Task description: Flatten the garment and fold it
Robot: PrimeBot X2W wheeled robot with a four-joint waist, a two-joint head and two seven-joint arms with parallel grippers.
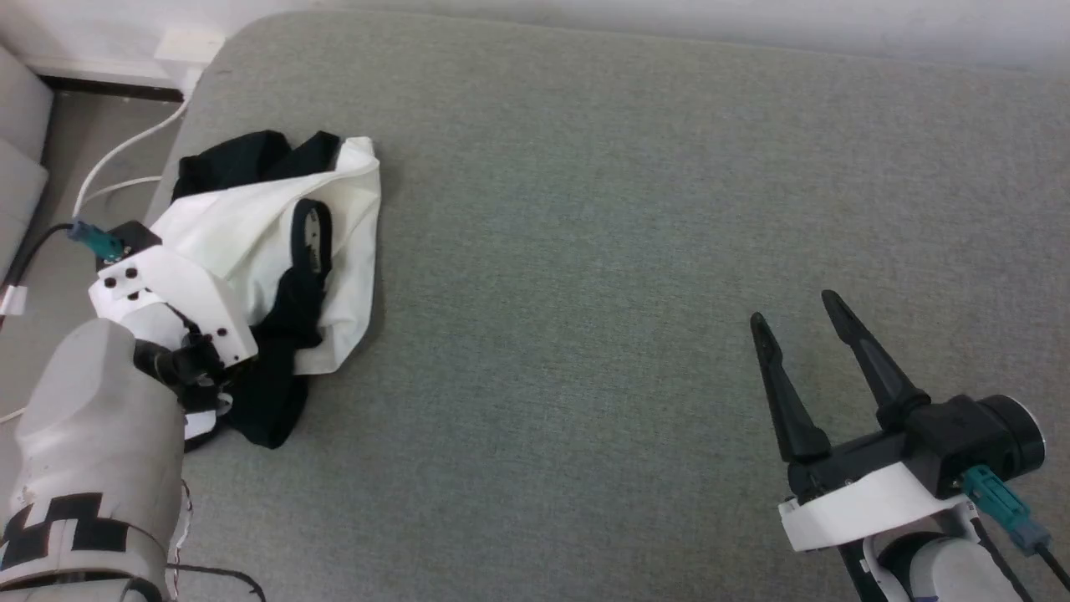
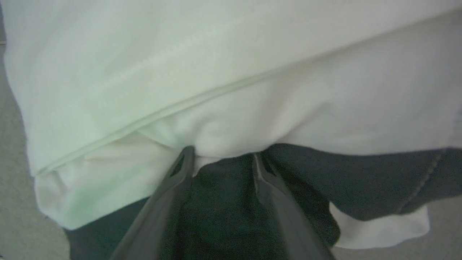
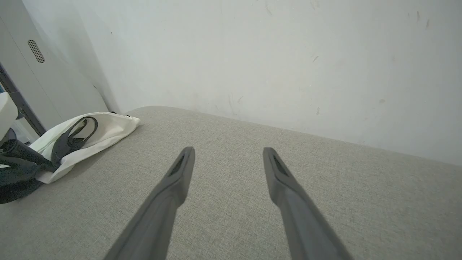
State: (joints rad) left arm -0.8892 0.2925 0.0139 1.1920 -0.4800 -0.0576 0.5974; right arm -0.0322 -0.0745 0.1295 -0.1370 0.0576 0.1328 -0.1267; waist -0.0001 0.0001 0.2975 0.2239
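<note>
The garment (image 1: 334,226) lies crumpled at the far left of the grey padded surface (image 1: 627,209), white body bunched up with black sleeves and the collar loop on top. My left wrist mount (image 1: 171,297) sits over its near left part, hiding the fingers there. In the left wrist view, my left gripper (image 2: 222,157) is open, its tips pressed against a white fold of the garment (image 2: 216,72) with black cloth lying between the fingers. My right gripper (image 1: 792,309) hovers open over bare surface at the lower right, far from the garment (image 3: 90,133), with nothing between its fingers (image 3: 228,150).
The padded surface ends in a rounded edge just left of the garment. White cables (image 1: 125,150) run on the floor beyond it. A pale wall (image 3: 270,54) rises behind the surface, and a grey cabinet (image 3: 36,72) stands at the far left.
</note>
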